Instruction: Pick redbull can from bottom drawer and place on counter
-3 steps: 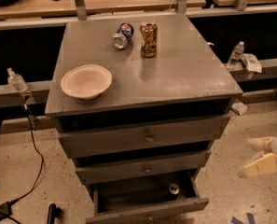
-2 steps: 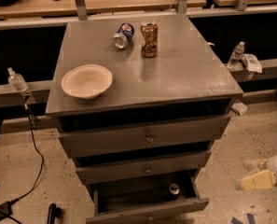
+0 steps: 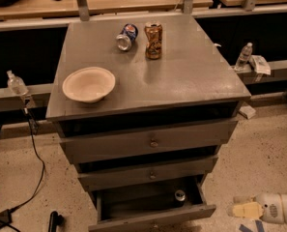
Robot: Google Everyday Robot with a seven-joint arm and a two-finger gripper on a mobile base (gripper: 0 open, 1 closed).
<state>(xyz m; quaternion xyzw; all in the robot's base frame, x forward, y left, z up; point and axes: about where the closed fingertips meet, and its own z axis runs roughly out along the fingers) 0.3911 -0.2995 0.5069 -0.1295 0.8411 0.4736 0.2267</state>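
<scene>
The redbull can (image 3: 180, 196) stands in the open bottom drawer (image 3: 152, 219), at its back right; only its silver top and a bit of dark body show. The counter (image 3: 181, 81) is the grey top of the drawer cabinet. My gripper (image 3: 243, 210) is a cream-and-white shape low at the right edge of the camera view, over the floor to the right of the bottom drawer, pointing left toward it. It is apart from the can and holds nothing that I can see.
On the counter stand a cream bowl (image 3: 89, 83), a blue can lying on its side (image 3: 126, 36) and a dented brown-gold can (image 3: 153, 41). The two upper drawers are nearly shut. Water bottles (image 3: 243, 56) (image 3: 17, 84) flank the cabinet. A black cable (image 3: 34, 144) runs down the left.
My gripper has dropped lower along the right edge and now sits level with the bottom drawer. Nothing on the counter or in the drawer has moved.
</scene>
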